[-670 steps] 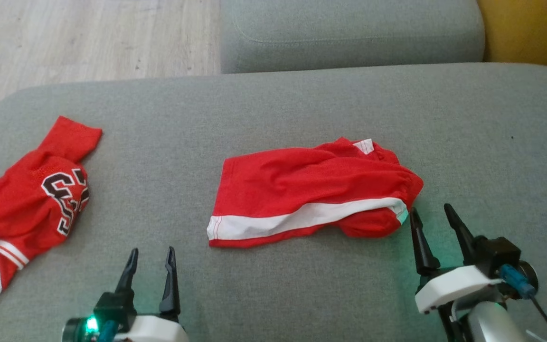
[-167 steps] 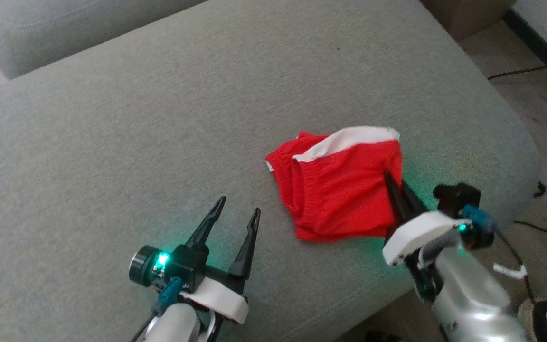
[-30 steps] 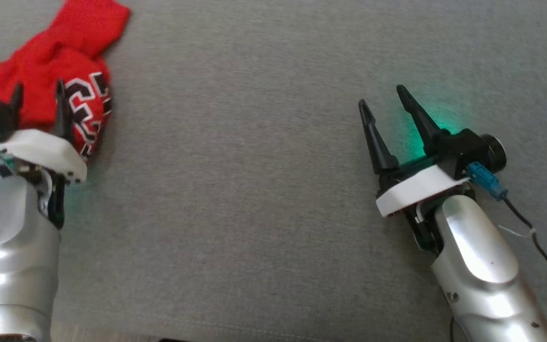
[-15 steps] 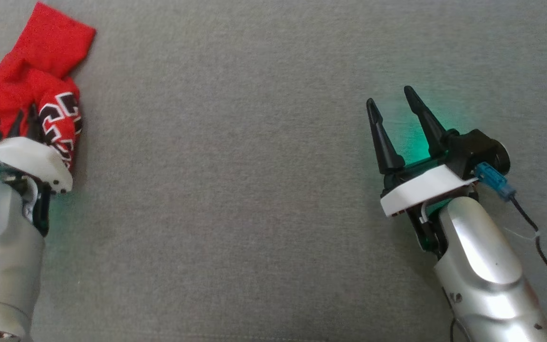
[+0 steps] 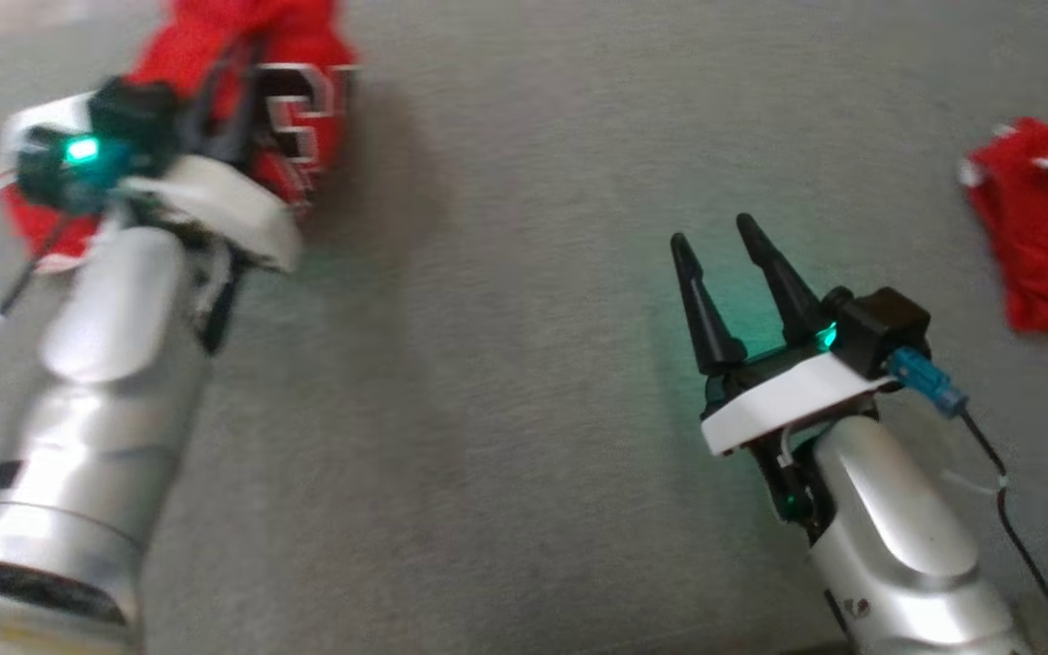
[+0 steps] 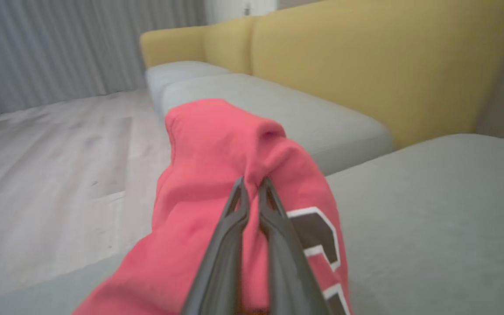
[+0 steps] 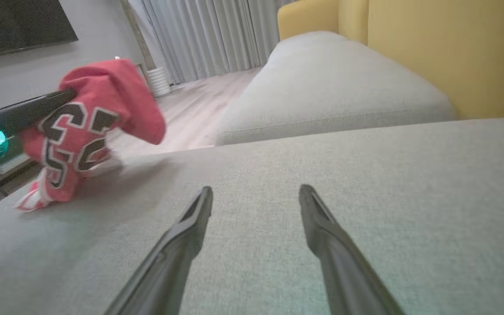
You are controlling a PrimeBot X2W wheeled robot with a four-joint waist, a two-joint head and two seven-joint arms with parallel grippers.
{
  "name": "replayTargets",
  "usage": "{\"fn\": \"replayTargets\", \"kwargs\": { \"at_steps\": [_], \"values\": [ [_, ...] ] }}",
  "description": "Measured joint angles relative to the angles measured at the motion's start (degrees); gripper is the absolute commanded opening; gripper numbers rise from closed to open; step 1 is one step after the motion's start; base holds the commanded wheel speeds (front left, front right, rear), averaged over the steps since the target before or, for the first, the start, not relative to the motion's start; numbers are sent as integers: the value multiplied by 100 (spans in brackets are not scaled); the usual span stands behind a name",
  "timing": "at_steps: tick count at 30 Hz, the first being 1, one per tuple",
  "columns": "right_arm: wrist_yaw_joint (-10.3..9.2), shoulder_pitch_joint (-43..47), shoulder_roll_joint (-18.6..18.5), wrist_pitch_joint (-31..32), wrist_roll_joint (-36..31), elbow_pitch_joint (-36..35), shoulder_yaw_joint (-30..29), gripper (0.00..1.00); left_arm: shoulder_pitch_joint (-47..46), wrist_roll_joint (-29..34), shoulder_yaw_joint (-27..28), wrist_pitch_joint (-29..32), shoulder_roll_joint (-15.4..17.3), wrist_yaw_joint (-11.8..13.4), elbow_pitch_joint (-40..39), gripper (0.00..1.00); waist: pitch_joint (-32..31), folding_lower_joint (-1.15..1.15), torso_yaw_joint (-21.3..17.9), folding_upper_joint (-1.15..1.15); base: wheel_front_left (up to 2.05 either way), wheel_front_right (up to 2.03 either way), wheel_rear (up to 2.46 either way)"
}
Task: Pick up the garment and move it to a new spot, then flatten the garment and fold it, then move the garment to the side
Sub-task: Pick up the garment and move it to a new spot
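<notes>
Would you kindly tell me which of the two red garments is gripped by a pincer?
The red jersey with black-and-white numerals, pinched in the shut left pincer. The red shorts with white trim lie untouched on the grey cushion.

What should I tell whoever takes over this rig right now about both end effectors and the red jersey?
The left end effector is shut on a fold of the red jersey, holding it bunched above the grey cushion; the lowest hem looks to touch the cushion.
The right end effector is open and empty, over bare cushion.
The red shorts lie at the cushion's right side, apart from both end effectors.
Done: jersey gripped and raised.
Left: carry it to a new spot, flatten it, fold it, move it aside.
</notes>
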Motion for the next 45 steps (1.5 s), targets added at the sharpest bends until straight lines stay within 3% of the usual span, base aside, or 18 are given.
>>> {"fn": "replayTargets", "kwargs": {
  "at_steps": [10, 18, 19, 20, 24, 34, 41, 45],
  "values": [
    [0, 78, 14, 0, 335, -16, 257, 100, 265, -776, -1423, -48, -701, 0, -313, 0, -138, 0, -1324, 0, 0, 0, 0],
    [0, 254, 14, 0, 381, -35, 285, 100, 759, -1121, -1826, -164, -828, 0, 46, 0, -216, 0, -1717, 0, 0, 0, 0],
    [0, 281, 14, 0, 380, -32, 258, 100, 789, -1125, -1830, -202, -836, 0, 99, 20, -227, 0, -1685, 0, 0, 0, 0],
    [0, 288, 16, 0, 374, -19, 234, 100, 806, -1127, -1819, -231, -837, 1, 144, 100, -236, 0, -1644, 0, 0, 0, 0],
    [0, 283, 21, 0, 305, 3, 151, 100, 939, -1156, -1591, -285, -831, 159, 231, 100, -286, 0, -1426, 0, 0, 0, 0],
    [0, 297, 35, 0, 7, 301, -336, 100, 2626, -498, 45, -303, -489, 966, -1066, 100, -525, 0, -625, 0, 0, 0, 0],
    [0, 508, 42, 0, -203, 556, -705, 100, 3802, 102, 1092, -303, -506, 1003, -1746, 100, -780, 0, -5, 0, 0, 0, 0],
    [0, 709, 42, 0, -231, 658, -866, 100, 4364, 470, 1634, -304, -655, 868, -2169, 100, -962, 0, 253, 0, 0, 0, 0]
  ]
}}
